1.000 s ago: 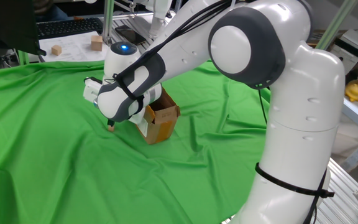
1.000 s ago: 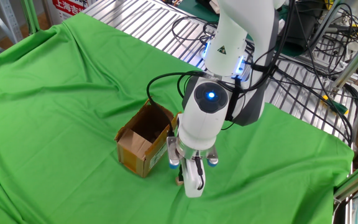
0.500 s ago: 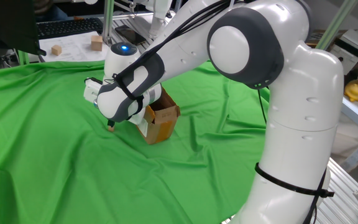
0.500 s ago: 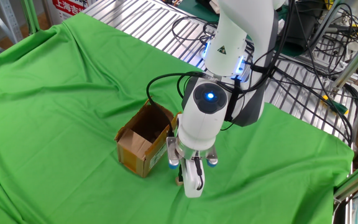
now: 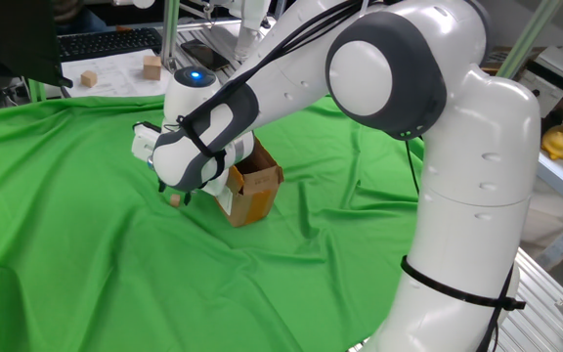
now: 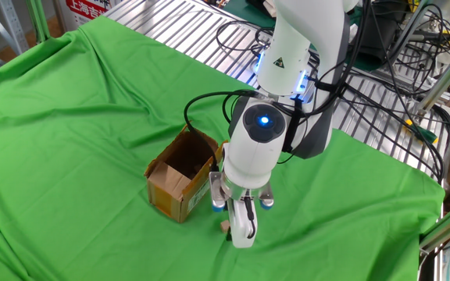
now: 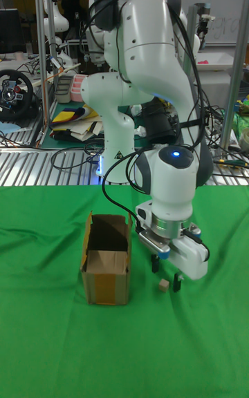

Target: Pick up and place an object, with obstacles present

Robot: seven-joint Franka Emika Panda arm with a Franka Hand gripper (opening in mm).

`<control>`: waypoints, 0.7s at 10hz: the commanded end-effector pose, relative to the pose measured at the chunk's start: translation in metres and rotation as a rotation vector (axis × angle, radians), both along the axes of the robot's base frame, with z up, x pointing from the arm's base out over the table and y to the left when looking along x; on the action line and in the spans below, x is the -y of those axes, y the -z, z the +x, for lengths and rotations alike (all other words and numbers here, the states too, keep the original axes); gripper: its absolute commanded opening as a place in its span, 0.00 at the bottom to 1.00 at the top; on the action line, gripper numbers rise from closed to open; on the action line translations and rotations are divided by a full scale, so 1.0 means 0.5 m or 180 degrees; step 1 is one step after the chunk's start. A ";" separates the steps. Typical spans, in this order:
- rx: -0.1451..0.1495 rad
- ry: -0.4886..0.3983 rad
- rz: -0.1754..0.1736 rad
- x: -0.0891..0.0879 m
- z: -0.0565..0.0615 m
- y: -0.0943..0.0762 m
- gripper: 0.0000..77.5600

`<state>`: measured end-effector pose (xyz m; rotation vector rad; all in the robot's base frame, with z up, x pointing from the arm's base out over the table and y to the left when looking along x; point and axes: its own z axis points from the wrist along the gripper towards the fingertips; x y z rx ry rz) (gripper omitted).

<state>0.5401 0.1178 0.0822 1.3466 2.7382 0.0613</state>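
Note:
The object, a tiny tan cube (image 7: 162,287), lies on the green cloth (image 7: 62,343) just right of the open cardboard box (image 7: 107,260). My gripper (image 7: 165,275) points down over it, open, with one finger on each side of the cube and a gap wider than the cube. From one fixed view the cube (image 5: 174,200) peeks out under the hand, left of the box (image 5: 254,186). The other fixed view has the cube (image 6: 225,227) beside the gripper (image 6: 235,228), close to the box (image 6: 180,178). Whether a finger touches the cube cannot be told.
The cardboard box stands a few centimetres from the gripper. Two bigger wooden blocks (image 5: 89,78) (image 5: 151,66) sit on white paper (image 5: 115,78) beyond the cloth, near a keyboard (image 5: 106,41). Cables and a metal rack (image 6: 209,31) border the far side.
The hand stayed still, and the cube now shows more plainly beside the fingertips. The box has not moved.

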 end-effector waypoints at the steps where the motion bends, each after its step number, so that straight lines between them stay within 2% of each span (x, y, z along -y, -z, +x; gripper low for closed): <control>1: 0.0003 0.0009 0.0012 0.001 0.001 0.001 1.00; 5: 0.0003 0.0009 0.0012 0.001 0.001 0.001 1.00; 6: -0.0005 0.0078 0.0031 0.007 -0.001 0.029 1.00; 7: -0.0005 0.0083 0.0028 0.007 -0.001 0.029 1.00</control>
